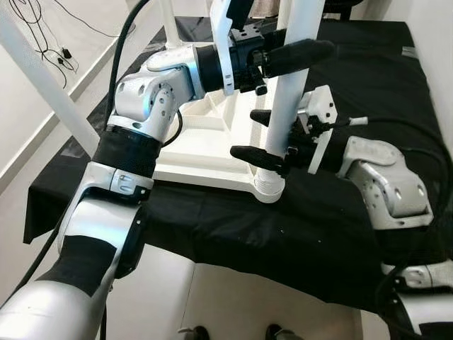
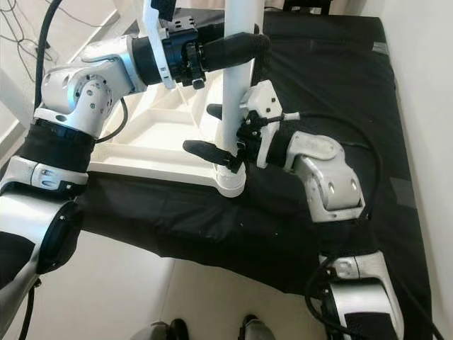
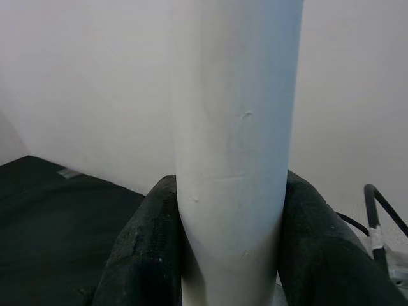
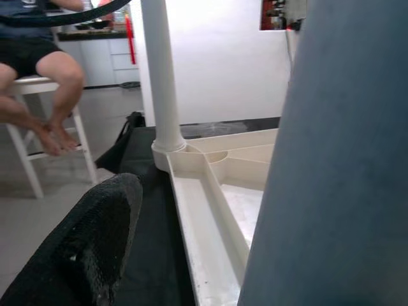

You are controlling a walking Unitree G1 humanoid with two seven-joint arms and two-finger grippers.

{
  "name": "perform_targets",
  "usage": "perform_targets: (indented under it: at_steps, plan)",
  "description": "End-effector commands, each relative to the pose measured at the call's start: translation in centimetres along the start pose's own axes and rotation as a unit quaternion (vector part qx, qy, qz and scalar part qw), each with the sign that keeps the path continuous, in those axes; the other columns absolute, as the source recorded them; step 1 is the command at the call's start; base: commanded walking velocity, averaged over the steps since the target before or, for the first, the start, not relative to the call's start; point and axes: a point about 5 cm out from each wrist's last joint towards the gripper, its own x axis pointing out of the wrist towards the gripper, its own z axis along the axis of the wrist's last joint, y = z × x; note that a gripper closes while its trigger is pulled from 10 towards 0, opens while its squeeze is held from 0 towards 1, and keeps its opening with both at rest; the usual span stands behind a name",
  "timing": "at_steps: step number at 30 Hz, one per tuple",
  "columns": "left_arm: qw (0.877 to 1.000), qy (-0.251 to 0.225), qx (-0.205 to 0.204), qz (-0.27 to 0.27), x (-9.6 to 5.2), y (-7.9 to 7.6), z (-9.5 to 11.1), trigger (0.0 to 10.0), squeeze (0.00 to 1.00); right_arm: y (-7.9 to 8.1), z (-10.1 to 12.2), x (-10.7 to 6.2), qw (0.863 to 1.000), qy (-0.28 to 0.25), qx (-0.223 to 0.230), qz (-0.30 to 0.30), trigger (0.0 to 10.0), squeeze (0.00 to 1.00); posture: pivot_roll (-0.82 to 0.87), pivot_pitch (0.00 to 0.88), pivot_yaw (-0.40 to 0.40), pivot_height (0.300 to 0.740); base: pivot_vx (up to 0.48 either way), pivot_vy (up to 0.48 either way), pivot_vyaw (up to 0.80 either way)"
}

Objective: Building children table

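The little white table [image 1: 205, 152] lies upside down on a black cloth [image 1: 333, 234] that covers the worktop. One white leg [image 1: 294, 85] stands up from its corner socket [image 1: 269, 185], at about 5 o'clock on the table top.

The left hand [image 1: 287, 57] is clamped around the leg high up. In the left wrist view its two black fingers [image 3: 143, 255] press on both sides of the round leg. The right hand [image 1: 260, 134] is lower on the same leg, well above the socket, with one finger on each side. I cannot tell if they squeeze it.

The leg is a smooth, round, hard tube, probably plastic, so it looks light and stiff but slippery. A firm hold near the bottom likely helps to turn or push it straight in. The underside of the table has thin ribs and looks hard too. Another leg [image 4: 162, 83] stands at a far corner. A person [image 4: 44, 70] sits on a stool far behind.
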Motion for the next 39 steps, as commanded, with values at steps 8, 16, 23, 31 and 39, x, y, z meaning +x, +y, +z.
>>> perform_targets:
  at_steps: [8,16,23,31,39]
  plan:
    - [0.999,0.007,0.015,-0.044,0.9,-1.0,0.0,0.0,0.00,0.7,-2.8,3.1,0.992,0.089,0.042,0.082,0.0,0.00,-0.01,0.195,0.085,0.740,0.000,0.000,0.00]
    - [0.999,0.005,0.025,-0.045,0.6,-1.0,0.3,3.6,1.00,0.0,-2.9,3.7,0.994,0.077,0.047,0.054,0.0,0.00,0.00,0.198,0.088,0.740,0.000,0.000,0.00]
    - [0.999,0.003,0.032,-0.037,0.4,-1.1,0.3,10.0,1.00,-0.3,-3.4,3.9,0.996,0.069,0.057,0.016,0.0,0.00,-0.01,0.200,0.089,0.740,0.000,0.000,0.00]
    - [0.999,-0.046,-0.003,0.021,-3.1,-0.7,2.0,10.0,1.00,1.3,-3.7,3.1,0.995,0.003,0.069,-0.072,0.0,0.00,-0.01,0.216,0.083,0.740,0.000,0.000,0.00]
    - [0.997,-0.062,-0.036,0.023,-6.0,-2.2,1.9,10.0,1.00,1.7,-3.9,2.2,0.992,-0.034,0.082,-0.093,0.0,0.00,-0.01,0.218,0.080,0.740,0.000,0.000,0.00]
